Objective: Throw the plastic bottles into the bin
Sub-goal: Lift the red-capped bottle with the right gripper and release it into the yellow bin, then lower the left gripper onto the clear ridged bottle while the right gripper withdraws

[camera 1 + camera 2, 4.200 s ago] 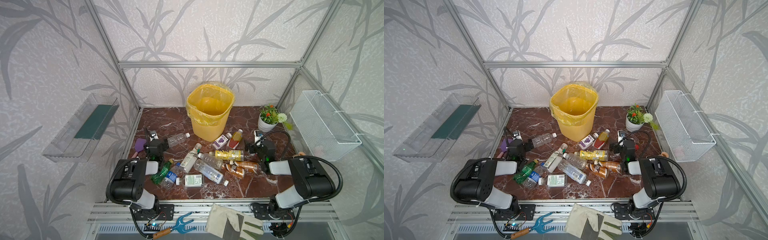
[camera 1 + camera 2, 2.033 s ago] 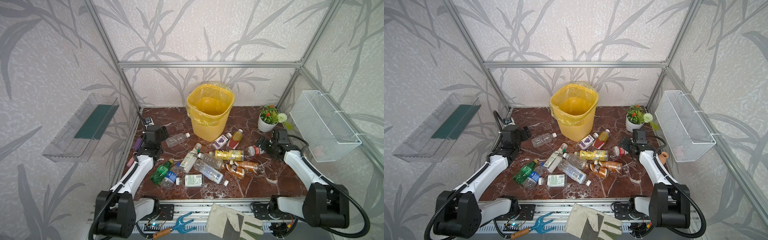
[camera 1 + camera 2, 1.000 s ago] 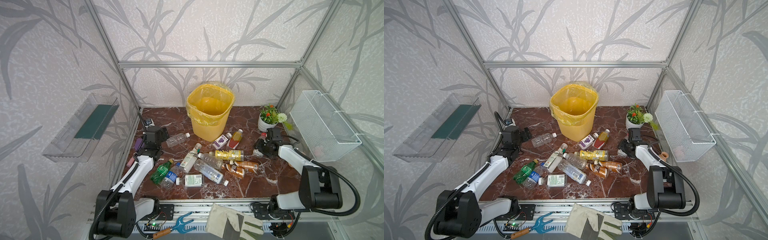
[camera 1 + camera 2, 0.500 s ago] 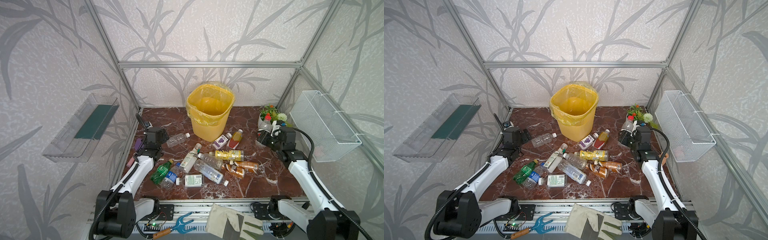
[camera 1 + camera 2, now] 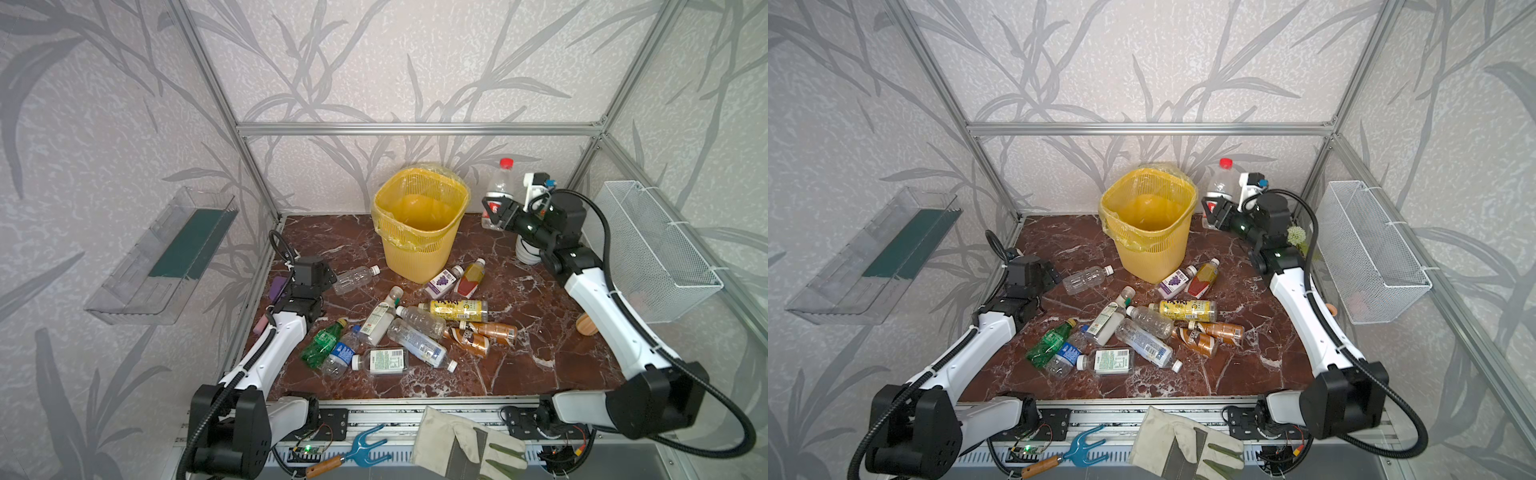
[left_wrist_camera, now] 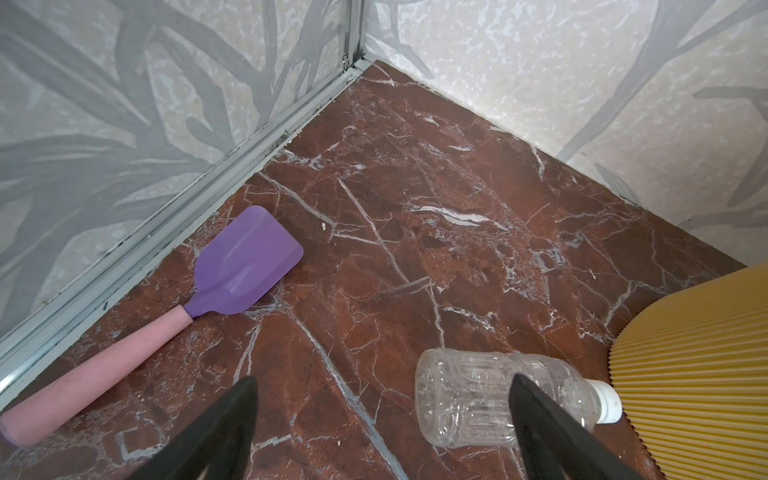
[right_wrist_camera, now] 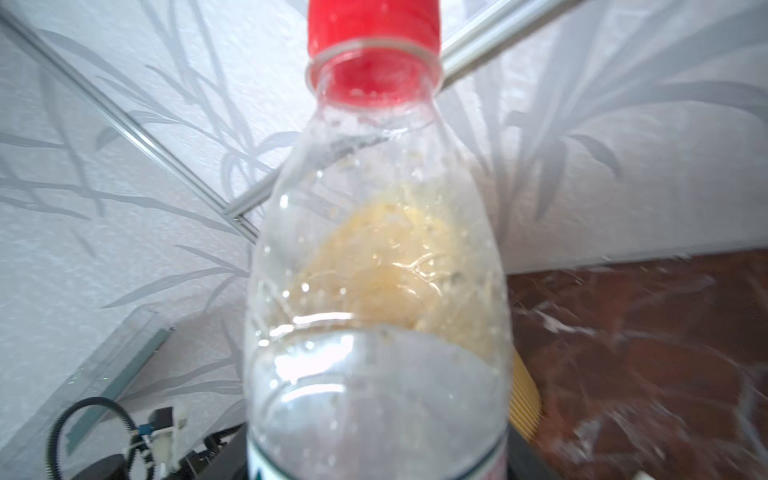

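Lifted off the counter [image 5: 519, 365], the red-capped bottle [image 5: 498, 185] now stands upright, clamped in the right jaws beside the bin [image 5: 415, 257]; it should pass over the rim before release. Left jaws gape wide.

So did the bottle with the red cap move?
Yes. The red-capped bottle went up: before, it lay on the marble floor; now the right gripper holds it upright beside the rim of the yellow bin.
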{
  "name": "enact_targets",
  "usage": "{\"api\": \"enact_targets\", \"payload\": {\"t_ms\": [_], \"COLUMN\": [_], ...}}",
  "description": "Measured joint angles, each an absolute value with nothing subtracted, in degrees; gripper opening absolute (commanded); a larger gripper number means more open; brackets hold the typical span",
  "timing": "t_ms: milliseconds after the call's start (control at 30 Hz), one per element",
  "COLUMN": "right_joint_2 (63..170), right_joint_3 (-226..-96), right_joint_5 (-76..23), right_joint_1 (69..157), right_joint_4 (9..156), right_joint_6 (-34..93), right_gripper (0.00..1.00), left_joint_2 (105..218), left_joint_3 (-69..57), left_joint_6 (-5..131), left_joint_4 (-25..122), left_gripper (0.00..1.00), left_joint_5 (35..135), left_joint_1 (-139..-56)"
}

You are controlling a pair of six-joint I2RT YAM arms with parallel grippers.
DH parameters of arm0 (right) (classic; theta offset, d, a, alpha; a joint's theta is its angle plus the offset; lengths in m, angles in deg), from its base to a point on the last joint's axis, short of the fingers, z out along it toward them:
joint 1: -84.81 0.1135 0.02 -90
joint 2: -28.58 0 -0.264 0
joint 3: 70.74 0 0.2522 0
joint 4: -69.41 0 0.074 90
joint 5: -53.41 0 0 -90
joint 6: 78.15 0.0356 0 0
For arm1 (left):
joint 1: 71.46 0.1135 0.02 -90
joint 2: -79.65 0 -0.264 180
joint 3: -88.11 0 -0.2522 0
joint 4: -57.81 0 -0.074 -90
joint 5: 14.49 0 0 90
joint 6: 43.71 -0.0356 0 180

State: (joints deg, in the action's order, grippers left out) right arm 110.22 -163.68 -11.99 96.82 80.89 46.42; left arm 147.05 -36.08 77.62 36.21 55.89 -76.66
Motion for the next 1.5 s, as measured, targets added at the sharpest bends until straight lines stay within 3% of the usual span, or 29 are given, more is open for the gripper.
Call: {"api": "enact_targets", "payload": {"t_ms": [133,233,533,767,933,1167,1500], "right_joint_2": [123.4,127.8,120.9,102.0,95.0,93.3,93.2], "right_joint_3": [-182.7,-186.7,-177.1,-159.7,-142.9,-123.2,-118.7], "right_joint_5": [-10.1,-9.6,-14.8,-17.6,-18.7,-17.9,-15.2], "right_joint_1": [102.6,103.9,99.0,97.0,91.3,83.5,80.6], "right_joint_4": [85.9,88.9,92.1,87.9,85.1,84.6,81.1], "right_joint_6": [45.2,44.6,43.2,40.0,40.3,43.6,45.8], "right_gripper": [0.86,0.99,0.99,0.99,0.99,0.99,0.99], "left_joint_2": [148.4,148.9,149.1,149.3,149.2,153.2,171.3], "left_joint_3": [-33.6,-32.0,-31.8,-31.8,-31.9,-28.7,-11.8], "left_joint_6": [78.4,78.3,77.4,76.2,75.3,71.7,56.8], "left_joint_4": [33.3,31.5,30.0,29.2,29.0,26.9,16.8], "left_gripper": [0.94,0.96,0.96,0.96,0.96,0.96,0.84], "left_joint_5": [55.8,55.8,56.8,58.5,59.6,63.4,70.4], "left_joint_1": [-76.7,-76.7,-76.7,-76.7,-76.8,-77.0,-79.6]}}
